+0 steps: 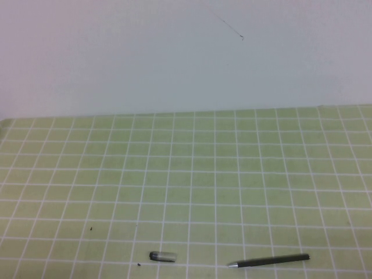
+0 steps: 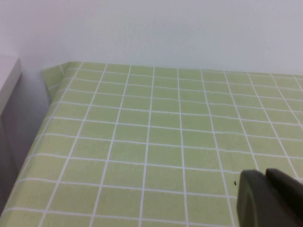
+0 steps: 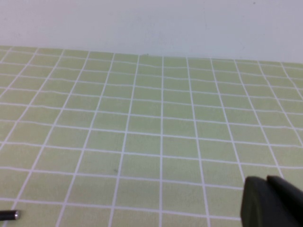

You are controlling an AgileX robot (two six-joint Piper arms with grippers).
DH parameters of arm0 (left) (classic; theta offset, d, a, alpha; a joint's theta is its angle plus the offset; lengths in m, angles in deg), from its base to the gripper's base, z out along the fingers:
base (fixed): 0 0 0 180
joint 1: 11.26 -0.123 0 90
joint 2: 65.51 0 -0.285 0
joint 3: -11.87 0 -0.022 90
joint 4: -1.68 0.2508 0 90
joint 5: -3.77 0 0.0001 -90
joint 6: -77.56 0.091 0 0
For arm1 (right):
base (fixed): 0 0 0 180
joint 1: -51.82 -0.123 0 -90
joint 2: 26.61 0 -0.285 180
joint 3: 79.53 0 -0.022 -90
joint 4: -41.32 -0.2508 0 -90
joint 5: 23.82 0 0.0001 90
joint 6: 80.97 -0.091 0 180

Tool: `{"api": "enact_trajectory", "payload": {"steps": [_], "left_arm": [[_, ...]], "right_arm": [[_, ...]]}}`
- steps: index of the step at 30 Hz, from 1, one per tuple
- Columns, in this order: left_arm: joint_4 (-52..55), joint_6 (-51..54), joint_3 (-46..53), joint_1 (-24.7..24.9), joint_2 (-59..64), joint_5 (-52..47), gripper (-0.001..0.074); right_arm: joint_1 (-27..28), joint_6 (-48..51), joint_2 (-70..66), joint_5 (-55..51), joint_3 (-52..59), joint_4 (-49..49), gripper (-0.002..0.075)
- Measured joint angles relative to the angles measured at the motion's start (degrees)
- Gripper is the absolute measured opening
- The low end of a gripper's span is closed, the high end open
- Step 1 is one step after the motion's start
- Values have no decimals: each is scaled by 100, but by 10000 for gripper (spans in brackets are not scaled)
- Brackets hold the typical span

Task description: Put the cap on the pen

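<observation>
Nearest, left gripper (image 2: pixel 270 198): shows only as a dark lump in the left wrist view. Hangs above the table (image 1: pixel 232 174), on the side with the left edge and the far left corner. Pressed together. Holds nothing that can be seen.

Right gripper (image 3: pixel 272 201): shows the same way in the right wrist view, a dark lump over the green squares. Pressed together. Touches nothing that can be seen. Sits well apart from the pen end (image 3: pixel 8 215) at the side of that view.

Next, by the front edge, right of the middle: pen (image 1: pixel 268 260). Lies flat, almost along the edge, silver tip toward the left edge.

Also by the front edge, left of the middle: cap (image 1: pixel 163 256). Lies on its side, dark end toward the left edge. Stays off the pen, well apart from the silver tip.

Close to the cap: a small dark speck (image 1: pixel 139 265).

Farther back: only green squares with white lines, up to the far edge.

Behind the far edge: pale wall (image 1: pixel 174 58) with a thin dark mark (image 1: pixel 229 27).
</observation>
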Motion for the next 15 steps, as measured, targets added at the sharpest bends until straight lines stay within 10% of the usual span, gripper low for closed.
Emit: {"api": "enact_trajectory", "payload": {"steps": [15], "left_arm": [[90,0,0,0,0,2010,0]], "right_arm": [[0,0,0,436,0,40,-3]]}}
